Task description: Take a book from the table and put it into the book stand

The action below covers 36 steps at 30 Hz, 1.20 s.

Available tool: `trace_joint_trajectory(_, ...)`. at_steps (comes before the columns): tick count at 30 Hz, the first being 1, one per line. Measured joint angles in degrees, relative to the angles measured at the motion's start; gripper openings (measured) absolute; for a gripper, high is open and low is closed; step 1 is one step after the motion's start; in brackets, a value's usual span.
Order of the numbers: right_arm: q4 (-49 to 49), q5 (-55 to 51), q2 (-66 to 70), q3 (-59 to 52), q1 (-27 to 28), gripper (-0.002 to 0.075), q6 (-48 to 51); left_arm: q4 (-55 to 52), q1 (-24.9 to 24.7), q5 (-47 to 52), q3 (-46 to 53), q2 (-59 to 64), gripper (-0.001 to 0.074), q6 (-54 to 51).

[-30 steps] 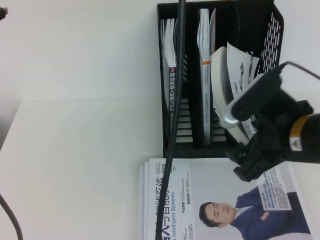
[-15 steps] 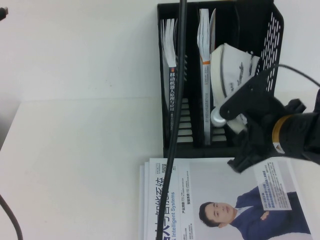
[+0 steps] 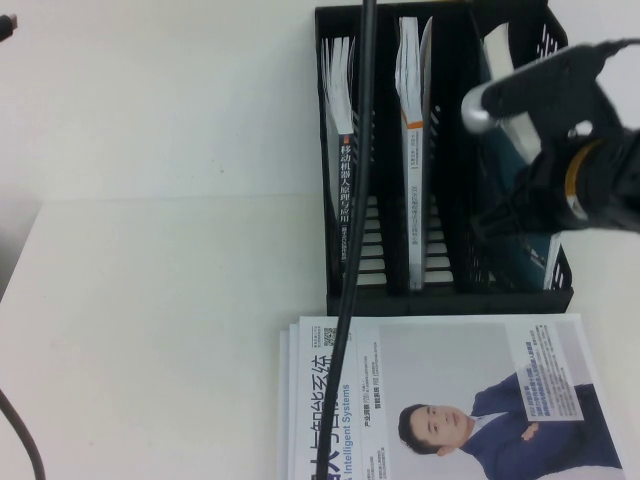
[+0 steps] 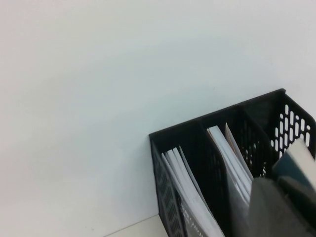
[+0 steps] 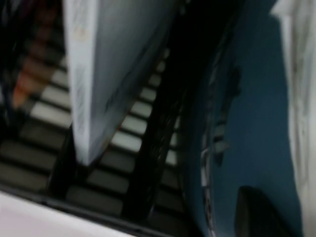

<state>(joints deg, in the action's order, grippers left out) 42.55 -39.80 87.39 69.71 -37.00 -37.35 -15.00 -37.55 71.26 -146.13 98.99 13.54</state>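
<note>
The book (image 3: 530,258), dark blue on its cover, stands in the right slot of the black book stand (image 3: 400,302) at the back of the white table (image 3: 150,300). My right gripper (image 3: 505,215) hangs over that slot, closed on the book, against its blue cover (image 5: 256,123). The arm's wrist covers most of the book from above. In the left wrist view the stand (image 4: 177,132) shows from above, with the book's top (image 4: 296,165) in its end slot. My left gripper shows at the lower right of the left wrist view and is shut.
A black-spined book (image 3: 345,190) fills the left slot and a white book (image 3: 410,120) the middle one. A stack of books (image 3: 450,400) topped by a man in a blue suit lies in front of the stand. A black cable (image 3: 355,200) hangs across the stand.
The book, earlier fanned open and leaning at the stand's front right, now stands closed in the right slot. My right gripper has moved toward the back of the stand.
</note>
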Motion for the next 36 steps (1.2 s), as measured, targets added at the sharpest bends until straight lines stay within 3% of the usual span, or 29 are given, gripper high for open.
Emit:
trace_joint_trajectory(21,6.30,0.59,6.05,5.35,5.87,0.0143,-16.61,0.00,0.00,1.28,0.00,0.00,-0.0001,-0.13)
trace_joint_trajectory(36,-2.07,-13.44,6.38,21.75,5.92,0.0303,-3.13,0.80,0.00,1.28,0.00,-3.86,-0.0001,-0.03)
